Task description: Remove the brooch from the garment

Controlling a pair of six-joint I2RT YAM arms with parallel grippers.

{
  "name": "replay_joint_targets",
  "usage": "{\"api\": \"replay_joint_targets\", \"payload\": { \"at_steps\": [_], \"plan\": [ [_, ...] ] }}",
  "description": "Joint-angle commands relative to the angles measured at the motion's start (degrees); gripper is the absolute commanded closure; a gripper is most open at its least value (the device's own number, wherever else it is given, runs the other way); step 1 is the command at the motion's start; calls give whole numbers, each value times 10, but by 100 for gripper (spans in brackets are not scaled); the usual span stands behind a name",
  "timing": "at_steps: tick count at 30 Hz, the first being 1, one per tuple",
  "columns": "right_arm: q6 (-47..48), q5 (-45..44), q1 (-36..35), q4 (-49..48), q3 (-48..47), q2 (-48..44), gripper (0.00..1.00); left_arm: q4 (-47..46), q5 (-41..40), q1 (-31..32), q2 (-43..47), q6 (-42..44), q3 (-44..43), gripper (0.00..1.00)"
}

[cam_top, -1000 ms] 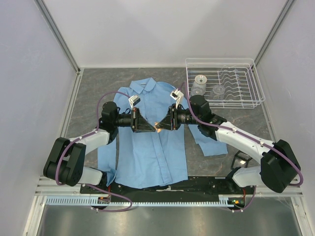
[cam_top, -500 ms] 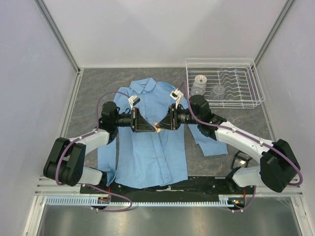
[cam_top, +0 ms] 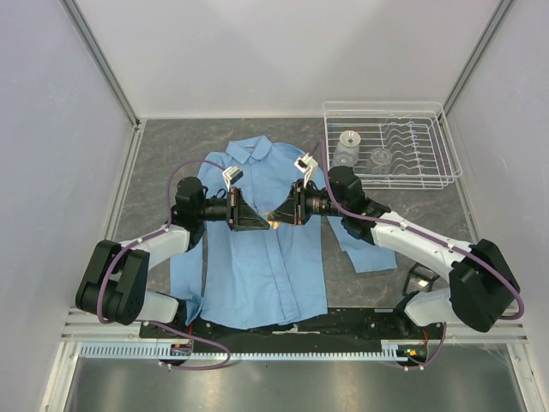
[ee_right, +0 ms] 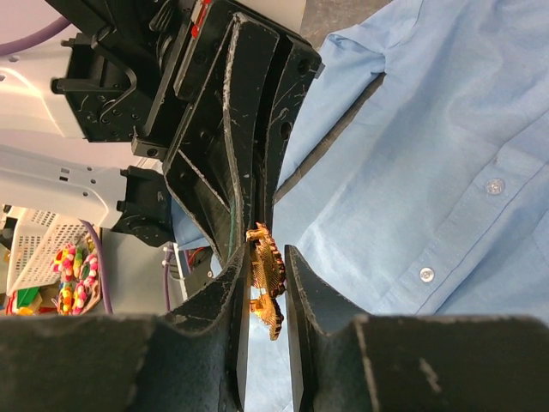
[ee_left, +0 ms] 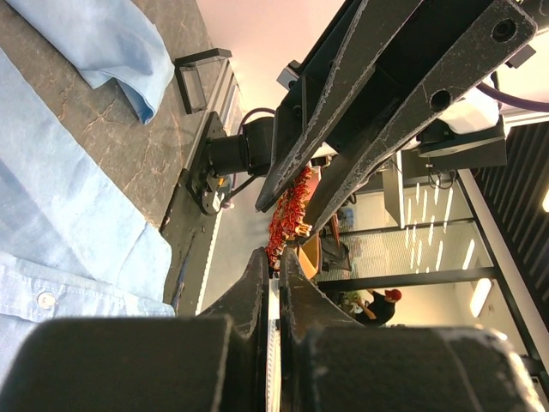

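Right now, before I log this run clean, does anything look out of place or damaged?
Only the brooch: it sits off the garment, pinched in the right gripper, the shut left gripper touching it. No damage shows.

Top view: bright, even light from above, with soft, weak shadows beside the arms (cam_top: pixel 416 246) on the shirt (cam_top: pixel 266 257); the white walls (cam_top: pixel 292 51) are nearly washed out. Left wrist view: backlit, pale glare behind, ceiling strips (ee_left: pixel 426 249) flare at right, near jaws black and blurred. Right wrist view: near jaws blurred, buttons (ee_right: pixel 493 185) sharp, brooch (ee_right: pixel 264 275) glinting.
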State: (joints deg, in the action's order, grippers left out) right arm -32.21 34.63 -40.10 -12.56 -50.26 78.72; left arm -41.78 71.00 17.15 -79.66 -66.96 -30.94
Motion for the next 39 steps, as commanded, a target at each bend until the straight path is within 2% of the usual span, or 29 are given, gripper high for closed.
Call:
{"api": "replay_joint_targets", "payload": {
  "at_steps": [1, 7, 19, 24, 28, 31, 34, 35, 36, 39],
  "plan": [
    [-11, -2, -24, -38, 5, 9, 74, -34, 1, 9, 13, 3, -15, 98],
    [-12, -4, -28, -36, 12, 1, 73, -44, 1, 9, 11, -2, -14, 98],
    [-14, -11, -28, -34, 17, -20, 58, -45, 1, 9, 10, -4, -11, 98],
    [-14, -24, -27, -24, 16, -36, 44, -45, 1, 9, 9, -4, -11, 98],
    [-15, -30, -19, -11, 17, -55, 39, -45, 2, 8, 6, -4, -11, 98],
    [-15, -24, -7, 0, 20, -71, 39, -45, 5, 9, 6, -5, -11, 98],
    [-12, -1, 13, 6, 24, -78, 47, -45, 5, 9, 6, -5, -12, 98],
    [-11, 6, 17, 7, 24, -75, 55, -45, 5, 8, 7, -5, -11, 98],
    [-9, 11, 19, 8, 24, -74, 58, -46, 6, 8, 7, -5, -11, 98],
    [-2, 24, 20, 9, 18, -66, 64, -49, 7, 10, 8, -6, -11, 98]
  ]
}}
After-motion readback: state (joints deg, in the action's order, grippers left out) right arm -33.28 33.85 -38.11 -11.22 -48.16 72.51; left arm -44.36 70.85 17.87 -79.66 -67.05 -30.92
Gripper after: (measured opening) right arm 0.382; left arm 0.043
